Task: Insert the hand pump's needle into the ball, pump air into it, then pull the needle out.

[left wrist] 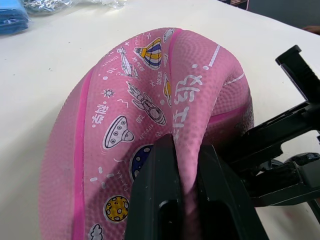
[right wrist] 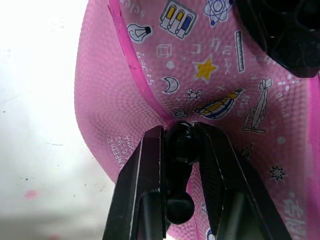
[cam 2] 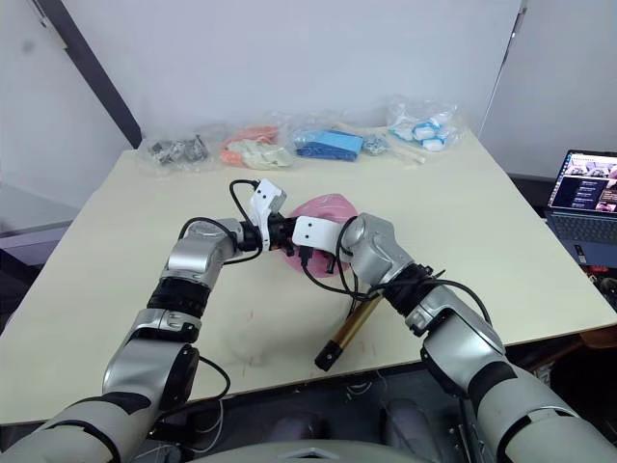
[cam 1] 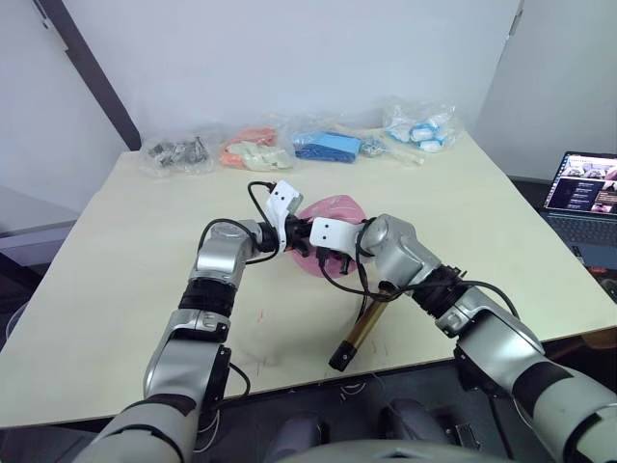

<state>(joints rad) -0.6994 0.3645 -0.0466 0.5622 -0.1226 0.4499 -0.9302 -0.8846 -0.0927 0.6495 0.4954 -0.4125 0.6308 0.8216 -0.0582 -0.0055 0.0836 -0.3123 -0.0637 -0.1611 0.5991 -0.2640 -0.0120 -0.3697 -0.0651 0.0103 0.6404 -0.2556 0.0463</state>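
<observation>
Both arms are reaching in toward each other, elbows bent. The left gripper (left wrist: 182, 195) is pinching a fold of the ball (left wrist: 150, 115); the right gripper (right wrist: 182, 150) is clamping the needle (right wrist: 181, 145) fitting against it.

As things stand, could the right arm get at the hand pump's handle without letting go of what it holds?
Probably not. The right gripper is shut on the needle fitting against the ball, which the left gripper pinches. The hand pump lies on the table beneath the right forearm, on the near side of that gripper.
</observation>
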